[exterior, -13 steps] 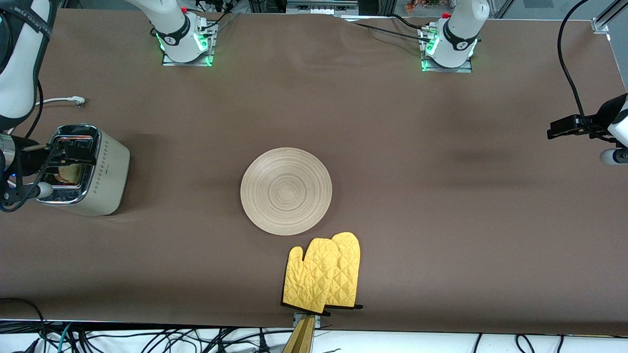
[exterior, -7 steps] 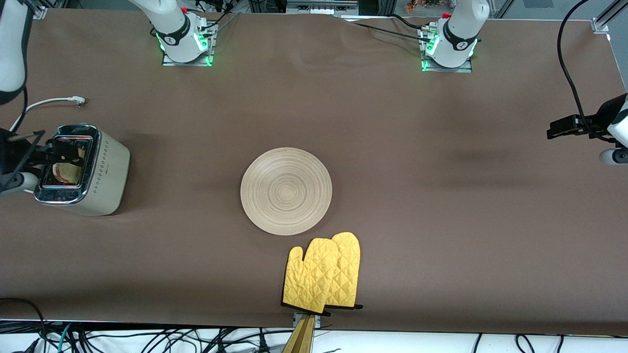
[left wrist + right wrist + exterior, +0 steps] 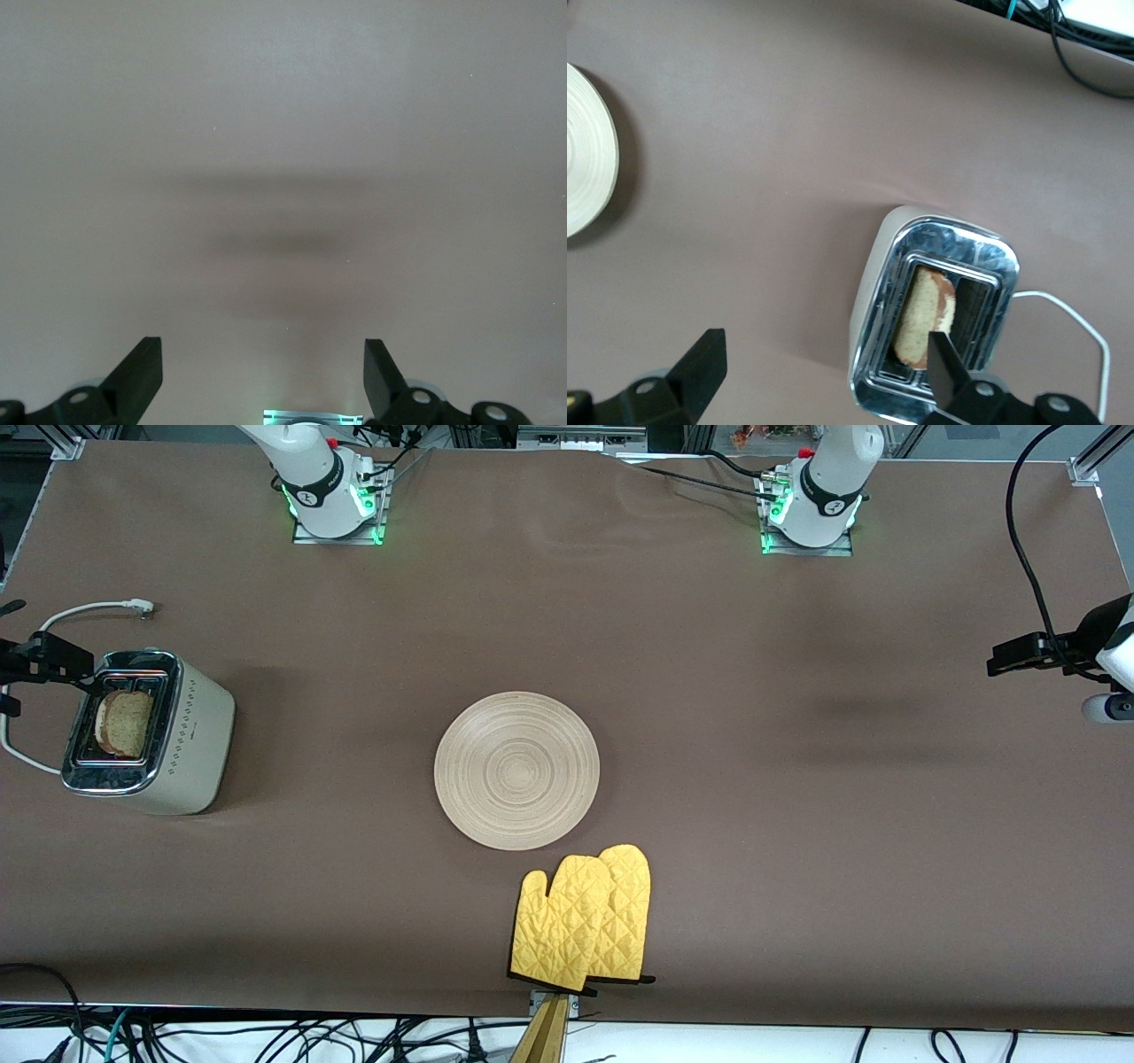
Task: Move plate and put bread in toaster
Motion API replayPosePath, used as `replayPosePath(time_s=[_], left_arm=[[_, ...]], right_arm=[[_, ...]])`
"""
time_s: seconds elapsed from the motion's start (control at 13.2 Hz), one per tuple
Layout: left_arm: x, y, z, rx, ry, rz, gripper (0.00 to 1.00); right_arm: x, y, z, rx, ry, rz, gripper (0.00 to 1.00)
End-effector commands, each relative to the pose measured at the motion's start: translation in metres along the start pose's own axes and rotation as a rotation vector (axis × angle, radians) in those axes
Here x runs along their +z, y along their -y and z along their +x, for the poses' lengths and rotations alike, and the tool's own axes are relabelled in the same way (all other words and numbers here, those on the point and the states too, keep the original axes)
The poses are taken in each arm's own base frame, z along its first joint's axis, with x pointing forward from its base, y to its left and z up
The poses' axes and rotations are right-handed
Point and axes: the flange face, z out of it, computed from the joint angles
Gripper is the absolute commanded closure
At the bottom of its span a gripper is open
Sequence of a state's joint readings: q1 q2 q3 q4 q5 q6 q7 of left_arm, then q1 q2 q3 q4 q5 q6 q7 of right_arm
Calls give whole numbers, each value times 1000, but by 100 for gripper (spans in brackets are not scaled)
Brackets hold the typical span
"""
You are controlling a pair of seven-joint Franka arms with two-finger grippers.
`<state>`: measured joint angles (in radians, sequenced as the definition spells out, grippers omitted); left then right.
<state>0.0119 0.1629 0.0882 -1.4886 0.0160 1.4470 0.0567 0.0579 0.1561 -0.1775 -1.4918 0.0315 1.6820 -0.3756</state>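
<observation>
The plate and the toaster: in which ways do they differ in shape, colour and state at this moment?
The plate is round, flat, pale beige wood with ring grooves; the toaster is a boxy cream-white body with a shiny chrome top. The plate carries nothing, while the toaster holds the bread in one slot. The plate lies mid-table; the toaster stands at the right arm's end. Both rest on the brown table, and no tool touches either.

Brown table (image 3: 753, 797) — toaster (image 3: 190, 731), plate (image 3: 516, 771), yellow oven mitts (image 3: 585, 921) directly on it
</observation>
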Motion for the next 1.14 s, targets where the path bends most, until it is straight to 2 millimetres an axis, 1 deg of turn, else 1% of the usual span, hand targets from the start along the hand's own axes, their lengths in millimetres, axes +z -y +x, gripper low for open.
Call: replayPosePath(time_s=[0.0,0.08,0.15,0.23,0.3,0.46,0.91,1.06], left_arm=[[-2,0,-6,16,1,-25,0],[-2,0,-6,17,1,-25,0],[-2,0,-6,16,1,-25,0],[-2,0,-6,16,1,-25,0],[-2,1,-6,14,1,-25,0],[-1,0,-6,14,6,-26,0],[-2,0,-6,14,6,-26,0],[-2,0,-6,14,6,-26,0]], right_arm=[[-7,36,-13,174,-4,1,0],[-6,37,-15,231,14,6,0],[-3,35,-18,243,29,9,0],[5,30,-21,253,50,13,0],[12,28,-23,257,65,16,0],[19,28,-20,255,74,17,0],[17,24,-19,258,77,3,0],[20,21,-19,258,93,-11,0]])
